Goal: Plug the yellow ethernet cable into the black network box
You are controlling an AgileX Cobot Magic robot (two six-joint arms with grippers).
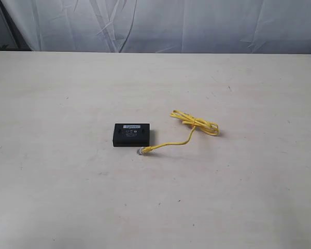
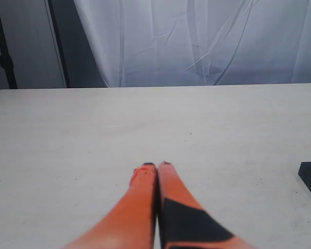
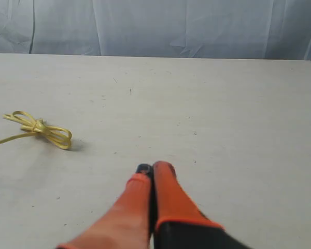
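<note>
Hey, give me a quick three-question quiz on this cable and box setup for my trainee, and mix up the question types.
1. True or false: the yellow ethernet cable is already plugged into the black network box.
2. In the exterior view, the cable's bundled loop lies: A) left of the box, B) right of the box, C) on top of the box.
3. Fill in: the left tool and right tool are both ____.
Key: 1 false, the plug lies on the table by the box's corner; 2 B; 3 shut, holding nothing.
</note>
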